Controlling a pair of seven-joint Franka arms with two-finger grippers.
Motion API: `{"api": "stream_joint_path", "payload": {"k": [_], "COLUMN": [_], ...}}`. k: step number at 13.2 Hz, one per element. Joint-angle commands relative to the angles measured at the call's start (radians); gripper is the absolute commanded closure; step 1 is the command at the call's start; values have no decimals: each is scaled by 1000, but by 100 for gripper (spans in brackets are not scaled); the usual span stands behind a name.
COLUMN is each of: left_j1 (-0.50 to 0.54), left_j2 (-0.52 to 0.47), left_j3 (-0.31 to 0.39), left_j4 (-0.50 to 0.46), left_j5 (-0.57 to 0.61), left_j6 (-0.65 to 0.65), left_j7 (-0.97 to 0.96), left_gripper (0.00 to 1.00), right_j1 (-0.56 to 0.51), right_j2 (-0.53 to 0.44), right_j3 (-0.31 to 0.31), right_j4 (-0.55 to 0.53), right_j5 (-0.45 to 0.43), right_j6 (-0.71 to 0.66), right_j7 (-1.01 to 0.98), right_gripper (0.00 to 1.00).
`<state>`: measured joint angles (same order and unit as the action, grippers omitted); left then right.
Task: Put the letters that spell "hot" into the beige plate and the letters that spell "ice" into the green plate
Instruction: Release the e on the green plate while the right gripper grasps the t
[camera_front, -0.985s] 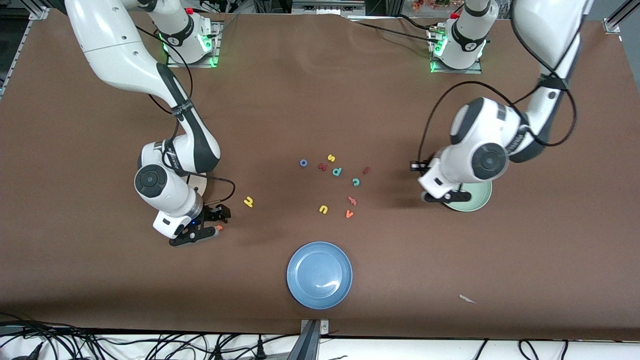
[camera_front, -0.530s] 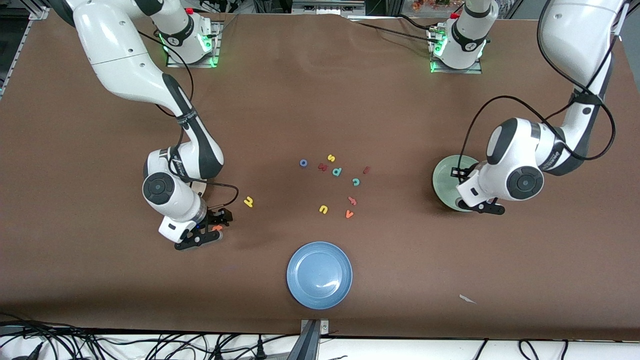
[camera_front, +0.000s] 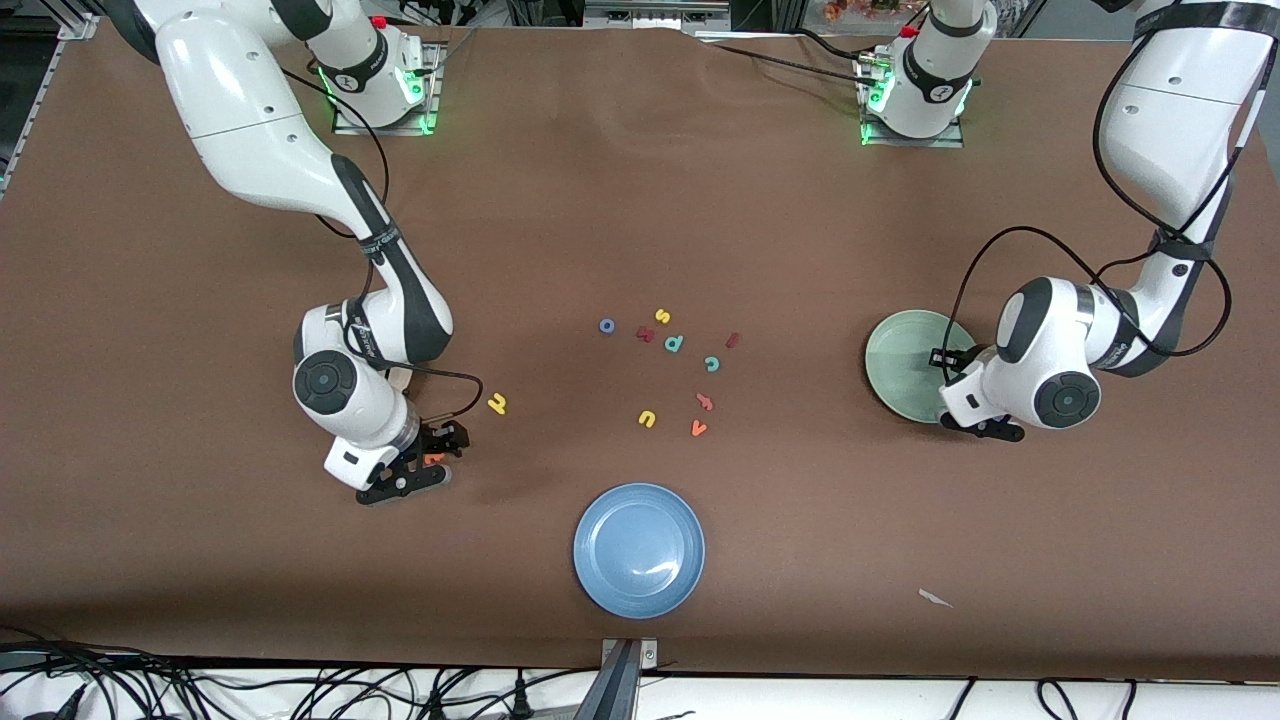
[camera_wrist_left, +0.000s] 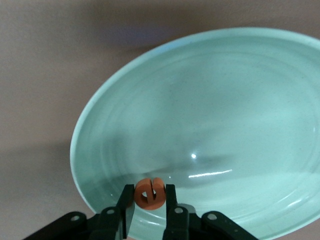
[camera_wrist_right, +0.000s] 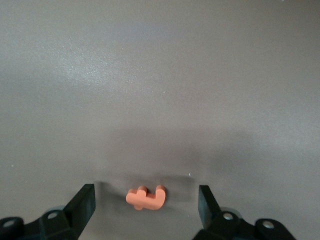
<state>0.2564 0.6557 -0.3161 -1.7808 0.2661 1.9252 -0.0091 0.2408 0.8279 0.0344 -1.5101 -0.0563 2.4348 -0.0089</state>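
1. pinching the orange e (camera_wrist_left: 150, 193) between its fingers (camera_wrist_left: 171, 200), the left pincer (camera_wrist_left: 149, 212) hangs over the green plate (camera_wrist_left: 210, 125), above the side nearest the left arm; the e is held clear of the plate.
2. right pincer (camera_wrist_right: 145, 210) is spread wide, low over the bare worktop (camera_wrist_right: 160, 75), fingers on either side of the orange t (camera_wrist_right: 146, 197); the t lies flat on the worktop, not touched by either finger.
3. front view: right pincer (camera_front: 415, 465) sits toward the right arm's end of the worktop, nearer the front camera than the yellow h (camera_front: 497, 403).
4. beige plate (camera_front: 402, 376) is almost all hidden under the right arm's wrist, only a sliver shows.
5. loose cluster mid-worktop: blue o (camera_front: 606, 326), teal c (camera_front: 712, 363), maroon i (camera_front: 733, 340), plus yellow s (camera_front: 662, 316), teal p (camera_front: 675, 343), yellow u (camera_front: 647, 418), orange v (camera_front: 699, 428), another orange letter (camera_front: 705, 402) and another dark red letter (camera_front: 645, 334).
6. blue plate (camera_front: 639, 550) is nearest the front camera, nothing in it.
7. no readable writing or labels.
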Motion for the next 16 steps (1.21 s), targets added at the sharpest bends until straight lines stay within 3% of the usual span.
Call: {"api": "stream_joint_path", "payload": {"k": [1,3,5,8,11,13,16], "left_j1": [3,1,-2,-17,-151,-190,-274], "left_j2": [-39,-93,-116,-105,-39,-13,24], "left_j3": [-24,-99,-194,-322,-330,-328,-284], "left_j4": [26,29,29,24,-9,-72,-92], "left_j5": [7,-51,-128,-134,-124,-116,-53], "left_j6": [-23,-43,-41,26,202,340,431], "left_j7": [5,-9,-145,-360,-510,-572,-649], "left_gripper": [0,0,0,1,3,13,13], "right_j1": [3,3,3,3,3,3,2], "right_j2": [22,22,22,23,22,22,20], "right_j3": [-2,-2,-2,-2,-4,-4,-5], "right_j4": [33,33,31,28,28,28,27], "right_j5": [-4,-2,0,0,-2,0,0], "right_j6": [-5,-5,-5,-3,-5,-5,-7], "right_j7": [15,15,17,27,43,43,40], "right_gripper": [17,22,28,32,41,42,50]}}
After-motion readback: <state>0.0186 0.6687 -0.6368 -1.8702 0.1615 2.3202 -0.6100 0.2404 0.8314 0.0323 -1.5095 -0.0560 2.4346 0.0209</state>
